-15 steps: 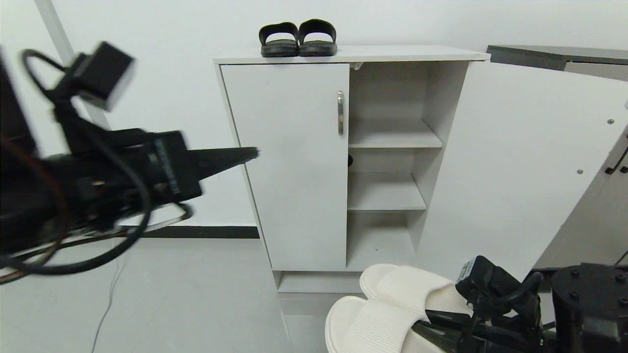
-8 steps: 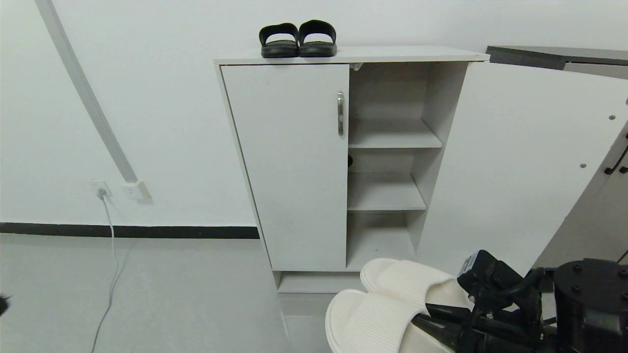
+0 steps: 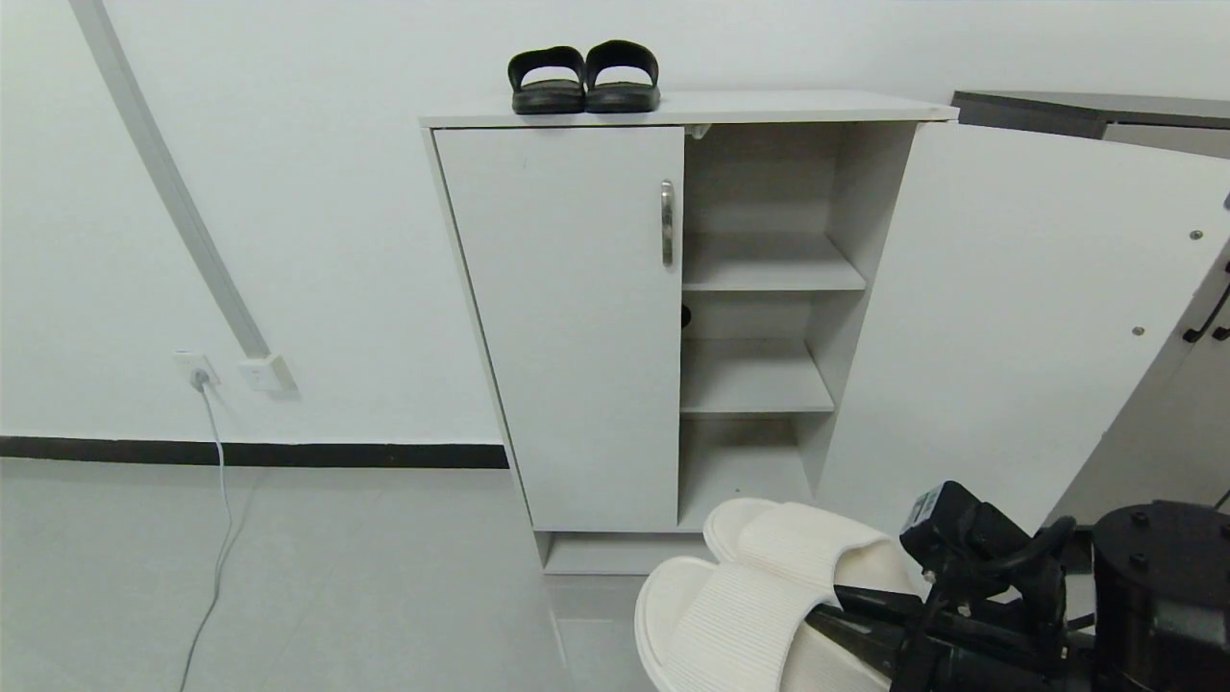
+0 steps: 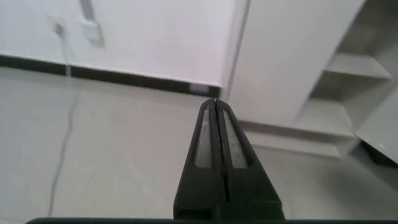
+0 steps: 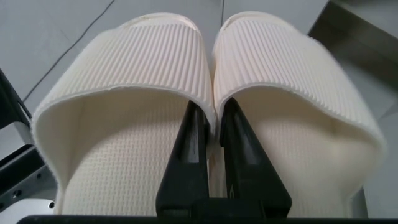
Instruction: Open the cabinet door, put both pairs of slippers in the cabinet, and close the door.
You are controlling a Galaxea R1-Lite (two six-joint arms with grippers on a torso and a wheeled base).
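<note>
From the head view, the cabinet stood against the wall, left door closed and right door swung wide. Black slippers sat at the front edge of its top, towards the left corner. White slippers hung low before the open half, and grey floor stretched away leftward.

Left wrist view: the left gripper, fingers together, hung over the floor, facing the cabinet's lower left corner.

Right wrist view: the right gripper was clamped on both white slippers' inner strap walls.
</note>
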